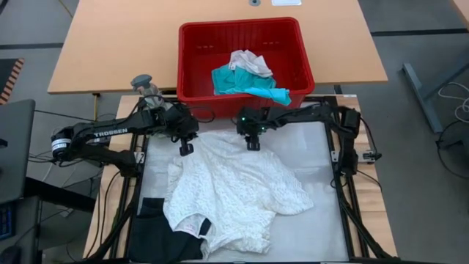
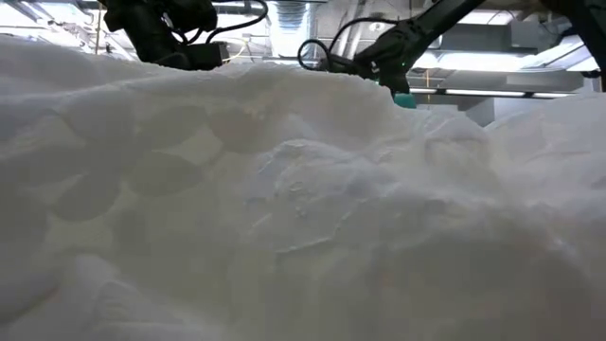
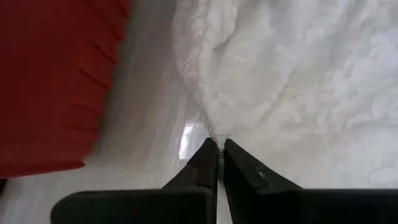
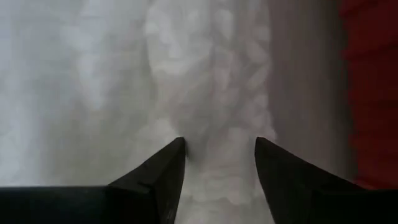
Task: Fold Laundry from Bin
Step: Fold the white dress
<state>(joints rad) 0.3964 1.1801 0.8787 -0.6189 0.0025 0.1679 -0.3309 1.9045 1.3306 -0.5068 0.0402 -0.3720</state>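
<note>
The left gripper (image 1: pixel 186 149) is pinched tight on the far-left corner of a white lacy garment (image 1: pixel 234 187), a nub of cloth showing between its tips in the left wrist view. The right gripper (image 1: pixel 253 142) stands with its jaws apart over the garment's far edge, cloth lying between them but not clamped. The garment lies spread, rumpled and unfolded, across the middle of the bench (image 1: pixel 322 158), and a black garment (image 1: pixel 165 227) lies at the near-left corner, partly under it. The red bin (image 1: pixel 242 29) at the far edge holds a teal piece (image 1: pixel 245 82) and another white one (image 1: pixel 249 62). Judging by this, folding has barely begun, with most laundry left.
</note>
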